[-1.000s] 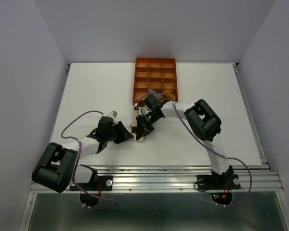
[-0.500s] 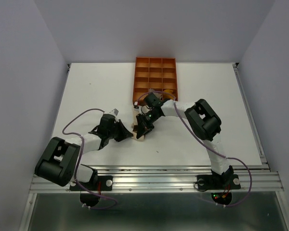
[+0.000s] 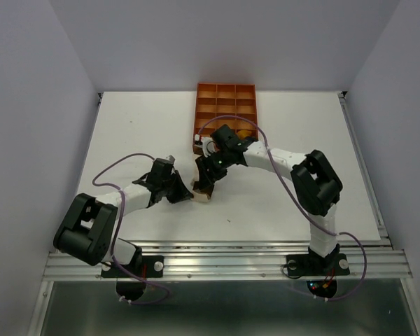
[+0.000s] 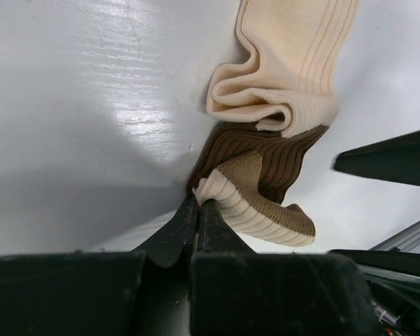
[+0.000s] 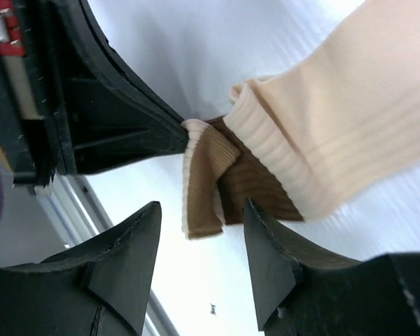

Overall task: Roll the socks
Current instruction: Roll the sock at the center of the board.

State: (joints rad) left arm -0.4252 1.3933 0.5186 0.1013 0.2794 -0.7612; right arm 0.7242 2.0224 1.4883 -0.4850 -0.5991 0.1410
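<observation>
On the white surface [image 3: 301,147], just in front of the orange tray [image 3: 197,119], lies the cream banded sock [image 4: 294,77]. Our left gripper [image 4: 197,210] has jaws clamped on its banded end; our right gripper [image 5: 201,206], jaws apart, is raised above the fold.

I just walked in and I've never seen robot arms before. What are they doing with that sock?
Two robot arms are working on a cream sock with tan and brown bands lying on the white table. The left gripper is shut, pinching the sock's ribbed edge. The right gripper is open, its fingers raised above the folded end, not gripping. The sock is bunched up there, not yet rolled. An orange tray sits behind.
</observation>
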